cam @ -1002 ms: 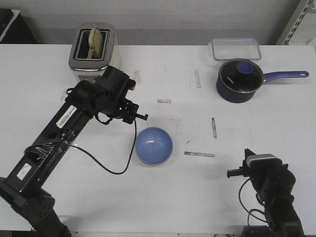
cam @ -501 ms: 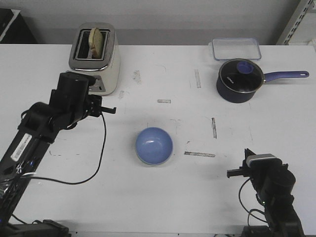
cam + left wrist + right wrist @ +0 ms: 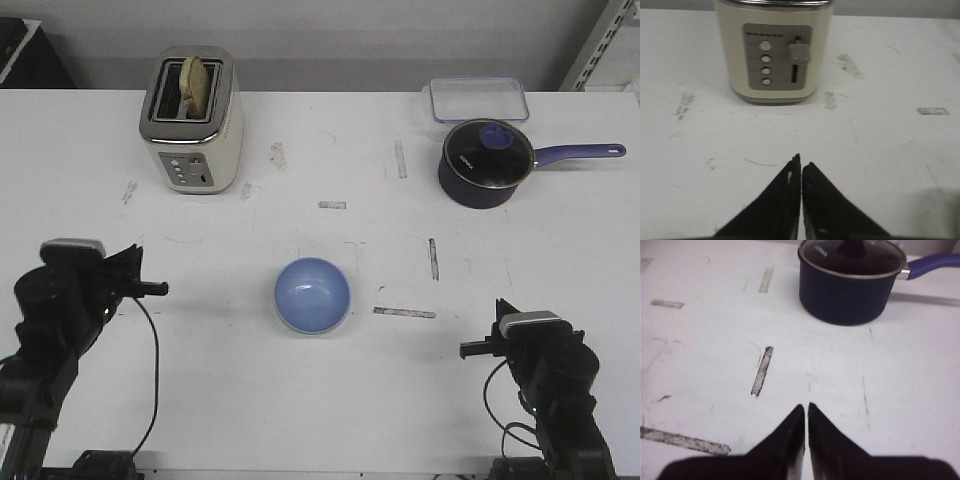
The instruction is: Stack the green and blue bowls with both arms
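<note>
1. Bowl [image 3: 312, 293]: the blue one sits upright on the white tabletop [image 3: 330, 390], lying between the two end effectors, nearer the left one and apart from both. A thin pale rim shows under its near edge; whether that is the green bowl nested beneath cannot be told.
2. The left end effector [image 3: 801, 170] has its two black fingers pressed nearly together, only a thin slit between them, holding nothing. In the front view it hangs low at the left edge [image 3: 150, 289], pointing ahead toward the toaster.
3. A cream toaster [image 3: 774, 50] stands straight ahead of the left end effector, well apart, with a slice of bread [image 3: 192, 85] in its slot.
4. The right end effector [image 3: 806, 412] is likewise closed to a narrow slit and empty.
5. A dark blue saucepan [image 3: 850, 282] with a lid stands ahead of the right end effector, well apart, its handle pointing away to the right.
6. A clear plastic box [image 3: 477, 98] lies just beyond the saucepan.
</note>
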`<state>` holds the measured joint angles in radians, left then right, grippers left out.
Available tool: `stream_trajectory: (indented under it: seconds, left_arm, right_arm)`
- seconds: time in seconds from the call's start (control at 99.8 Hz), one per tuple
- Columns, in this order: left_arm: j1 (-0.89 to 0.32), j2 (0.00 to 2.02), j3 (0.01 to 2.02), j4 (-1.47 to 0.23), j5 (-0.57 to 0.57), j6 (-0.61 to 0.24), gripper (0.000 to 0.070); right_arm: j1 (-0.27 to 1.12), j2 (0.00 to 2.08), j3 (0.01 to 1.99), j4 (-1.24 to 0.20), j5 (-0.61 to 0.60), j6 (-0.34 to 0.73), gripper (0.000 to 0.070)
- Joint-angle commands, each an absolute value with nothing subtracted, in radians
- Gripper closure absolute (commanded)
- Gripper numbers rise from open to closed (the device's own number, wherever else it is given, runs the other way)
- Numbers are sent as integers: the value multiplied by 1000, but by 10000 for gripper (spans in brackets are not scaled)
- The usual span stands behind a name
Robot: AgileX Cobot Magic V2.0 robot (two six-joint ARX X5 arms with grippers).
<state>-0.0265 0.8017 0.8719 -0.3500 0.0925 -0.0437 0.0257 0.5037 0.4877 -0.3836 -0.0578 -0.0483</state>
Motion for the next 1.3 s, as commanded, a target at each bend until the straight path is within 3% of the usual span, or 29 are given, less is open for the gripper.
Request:
stream_trajectory:
  seconds: [0.0,0.12,0.301,1.112,1.292]
  left_arm:
    - [2,728,800,-304,97,14,700]
    - [52,595,677,-240,96,73,700]
    - [57,463,577,-249,22,90,700]
    - [58,216,572,-290,22,86,699]
    - [37,53,368,-81,-5,72,699]
  right_arm:
    - [28,505,496,-366,-59,-42,697]
    - [28,505,496,-366,-59,-42,697]
    - [28,505,496,-366,-59,-43,698]
    - [28,505,496,-366,-59,-43,697]
    - [28,505,496,-366,-59,-42,697]
